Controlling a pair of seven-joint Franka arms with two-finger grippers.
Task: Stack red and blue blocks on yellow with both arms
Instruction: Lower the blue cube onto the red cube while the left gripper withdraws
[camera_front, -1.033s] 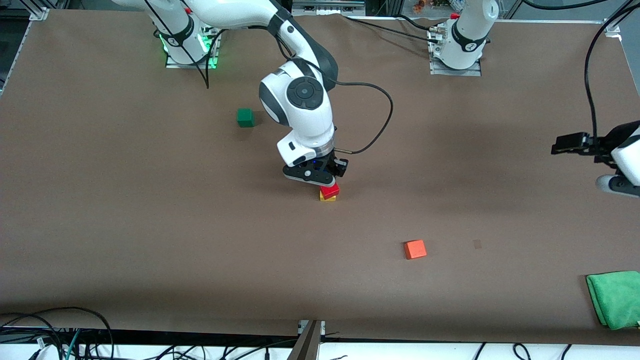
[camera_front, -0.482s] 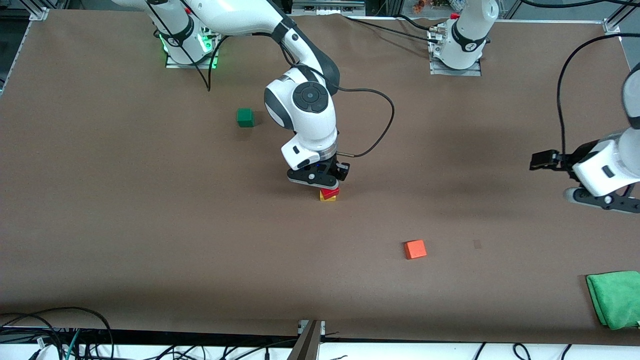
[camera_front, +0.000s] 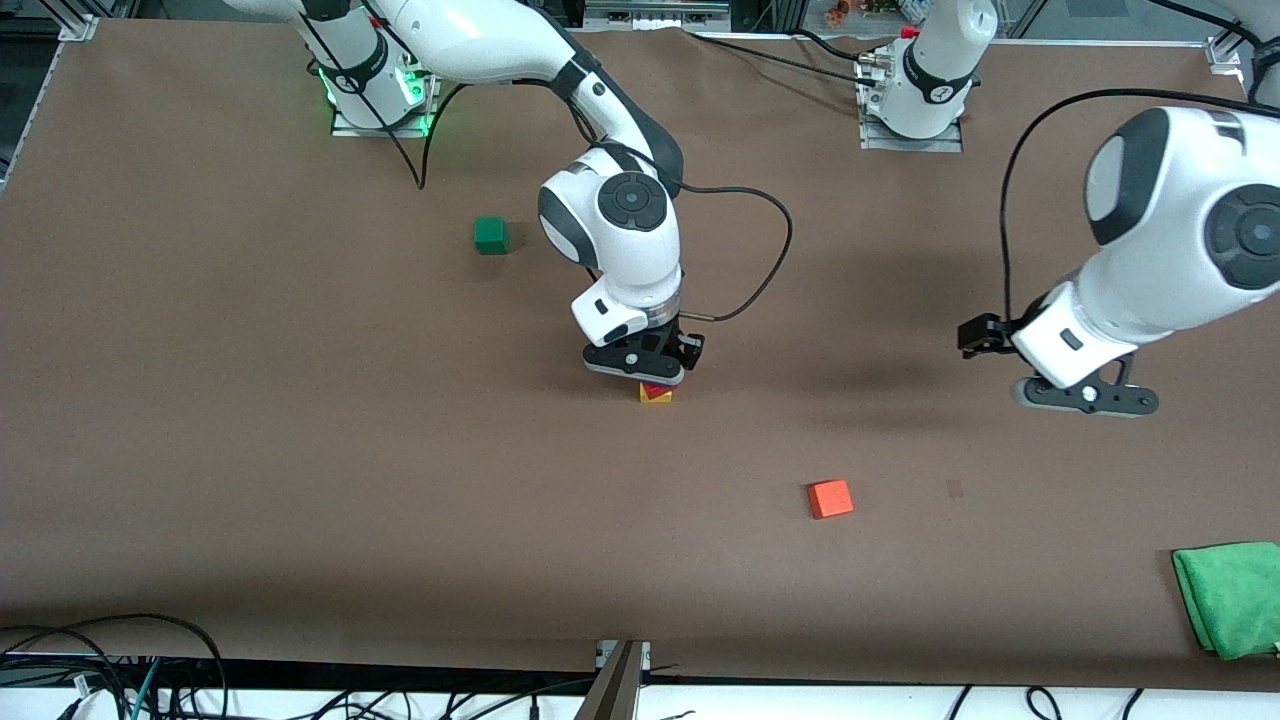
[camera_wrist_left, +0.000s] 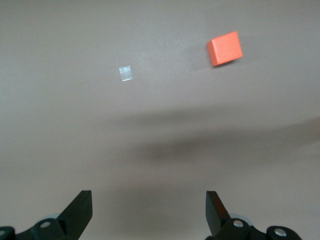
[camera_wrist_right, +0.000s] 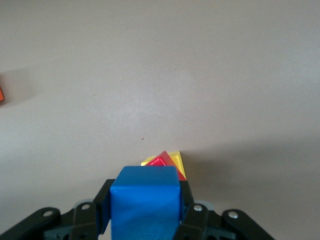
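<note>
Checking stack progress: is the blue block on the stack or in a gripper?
In the right gripper, shut on the blue block above the red block.

table: brown matte top (camera_front: 250, 420), fills most of the front view
my bases: both bolted along the upper edge of the frame
green cube (camera_front: 490, 235): upper left of centre, sits alone
yellow cube (camera_front: 655, 396): frame centre, directly on the top, carries the red cube (camera_front: 652, 389)
orange cube (camera_front: 830, 498): lower right of centre, apart from the stack
small pale patch (camera_front: 955, 488): just beside the orange cube's right in frame
green cloth (camera_front: 1230, 595): lower right corner, folded
</note>
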